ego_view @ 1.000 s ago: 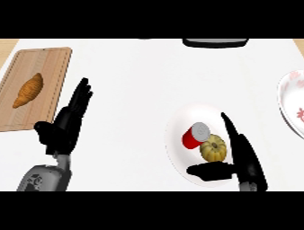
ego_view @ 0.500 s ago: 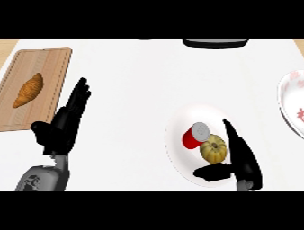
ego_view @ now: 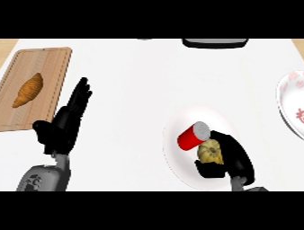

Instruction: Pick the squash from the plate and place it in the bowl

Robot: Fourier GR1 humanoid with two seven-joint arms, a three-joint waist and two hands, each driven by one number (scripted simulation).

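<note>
Lowered since earlier, right hand fingers curl around the squash, half hiding it on the plate

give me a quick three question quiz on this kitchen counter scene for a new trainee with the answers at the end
1. True or false: the squash lies on the cutting board.
2. What else is on the plate beside the squash?
A. a red can
B. a croissant
C. a spoon
3. Fill in: the right hand is curled round the ____, while the left hand rests open.

Key: 1 false, it is on the plate; 2 A, the red can; 3 squash.
</note>
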